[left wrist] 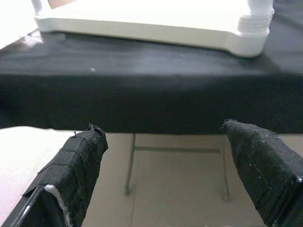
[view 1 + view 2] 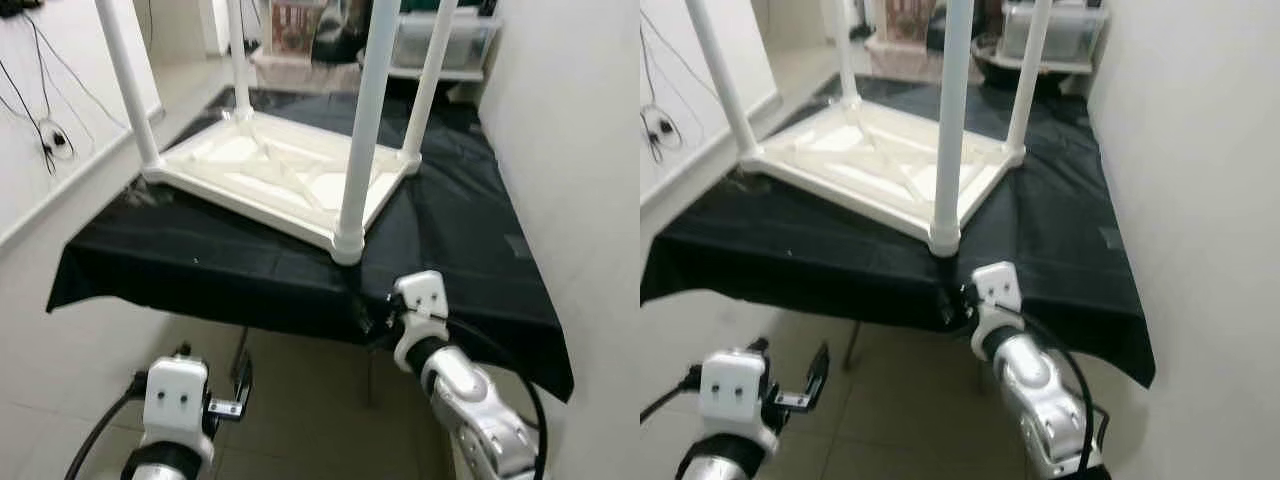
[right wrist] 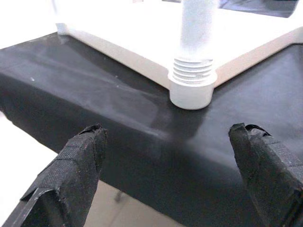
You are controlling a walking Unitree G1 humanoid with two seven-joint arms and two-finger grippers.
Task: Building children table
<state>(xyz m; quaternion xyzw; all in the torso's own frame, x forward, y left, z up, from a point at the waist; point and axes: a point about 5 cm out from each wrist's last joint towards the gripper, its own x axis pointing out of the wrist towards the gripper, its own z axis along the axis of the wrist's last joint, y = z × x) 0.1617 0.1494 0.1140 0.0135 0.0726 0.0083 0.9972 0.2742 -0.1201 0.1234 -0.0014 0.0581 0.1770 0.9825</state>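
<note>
White kids table (image 2: 290, 175) upside down on black cloth (image 2: 200, 265), 4 legs up. Near leg (image 2: 362, 120) stands tall, straight ahead of R gripper (image 3: 168, 156) (fingers wide apart, holding nothing). L gripper (image 1: 165, 156) lower, also open, farther off. R arm closer.

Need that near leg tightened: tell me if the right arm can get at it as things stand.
Probably yes. The right claw is open at the cloth's edge, facing the near leg, with only black cloth between them.
</note>
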